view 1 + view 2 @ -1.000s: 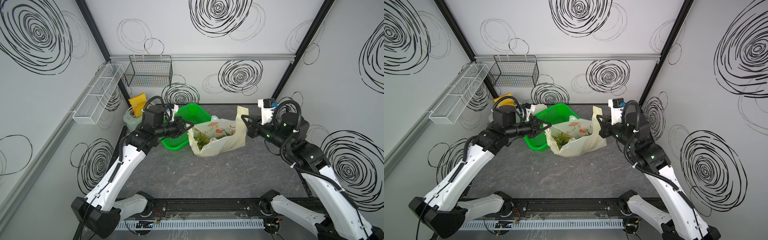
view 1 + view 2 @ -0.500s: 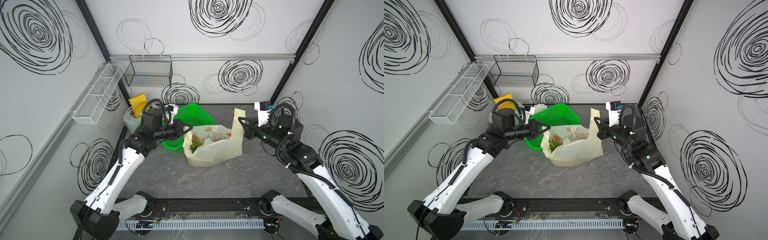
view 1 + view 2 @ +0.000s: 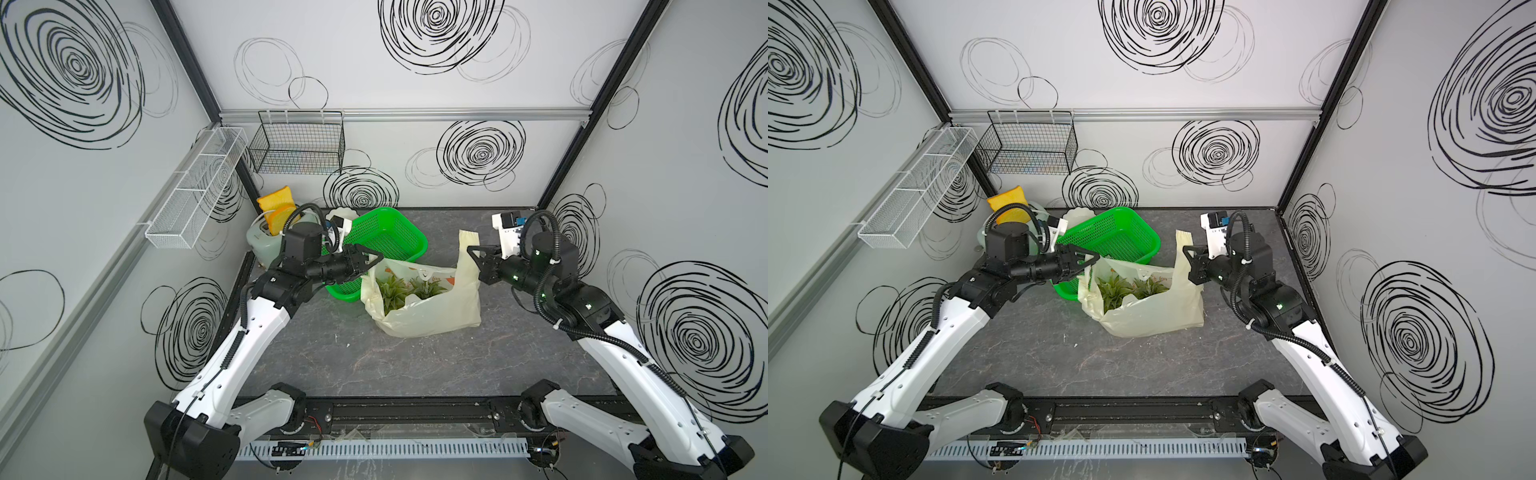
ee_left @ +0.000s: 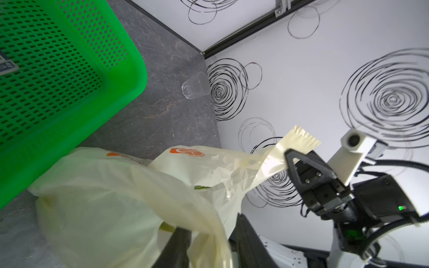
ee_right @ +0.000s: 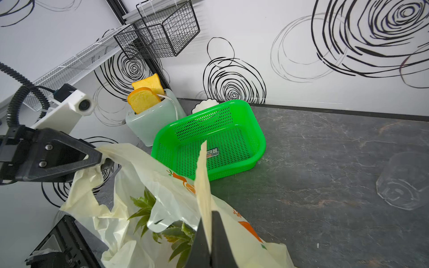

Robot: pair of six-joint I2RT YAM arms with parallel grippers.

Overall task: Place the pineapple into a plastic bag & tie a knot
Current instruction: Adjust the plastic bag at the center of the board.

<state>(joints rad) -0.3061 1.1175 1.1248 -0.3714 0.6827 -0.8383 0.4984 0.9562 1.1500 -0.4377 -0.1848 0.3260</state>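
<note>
Pineapple [image 3: 392,291] is bagged, the plastic bag [image 3: 440,316] set beside the green basket [image 3: 417,245]. One handle [image 5: 203,176] is clamped by the right gripper [image 3: 470,250], the other straddled by the parted jaws of the left gripper [image 3: 374,262]; no knot is tied.

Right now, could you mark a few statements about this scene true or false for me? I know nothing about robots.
1. Green pineapple leaves show inside the plastic bag. True.
2. The bag's handles are tied in a knot. False: nothing is tied; the right gripper holds one handle strip up on its own.
3. The right gripper is shut on that strip. True.
4. A green basket stands on the table next to the bag. True.
5. Both grippers clamp the bag tight. False: the left gripper is open, with plastic loose between its fingers.
</note>
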